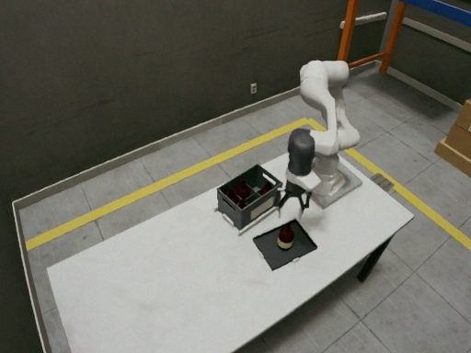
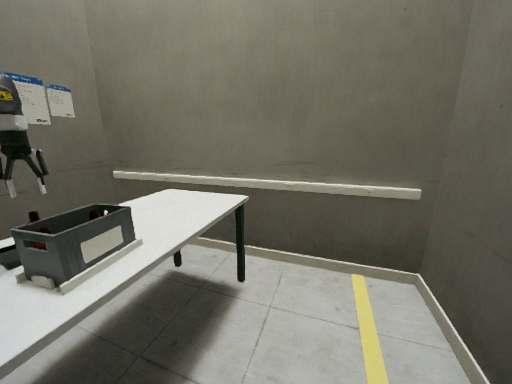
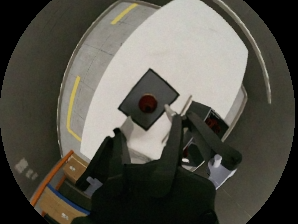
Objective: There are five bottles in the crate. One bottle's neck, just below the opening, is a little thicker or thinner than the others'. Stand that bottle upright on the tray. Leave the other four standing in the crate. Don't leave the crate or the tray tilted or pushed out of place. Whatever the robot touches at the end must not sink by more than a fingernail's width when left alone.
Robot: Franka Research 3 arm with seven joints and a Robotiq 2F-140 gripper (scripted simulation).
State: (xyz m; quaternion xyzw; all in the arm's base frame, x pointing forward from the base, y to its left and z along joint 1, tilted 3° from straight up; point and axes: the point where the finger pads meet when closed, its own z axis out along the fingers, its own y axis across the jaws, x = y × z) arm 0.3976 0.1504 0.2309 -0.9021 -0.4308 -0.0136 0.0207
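Note:
A dark red bottle with a cream label (image 1: 285, 236) (image 3: 148, 103) stands upright on the black tray (image 1: 271, 257) (image 3: 151, 82). Its dark neck (image 2: 33, 216) shows behind the crate in the exterior view. The grey crate (image 1: 235, 216) (image 2: 50, 260) (image 3: 200, 110) sits level, with several dark red bottles (image 1: 243, 188) standing inside, partly hidden by its walls. Neck thickness is too small to tell. My gripper (image 1: 292, 212) (image 2: 27, 188) (image 3: 148, 116) is partly open and empty, pointing down. It is above the table between the arm base and the tray, clear of the bottle and crate.
Low pale strips (image 1: 258, 221) (image 2: 100, 267) run along the crate's foot. Small pale pads (image 1: 295, 259) sit at my gripper's fingertips. The arm's base plate (image 1: 351, 185) is at the table's far right end. The crate stands close beside the gripper.

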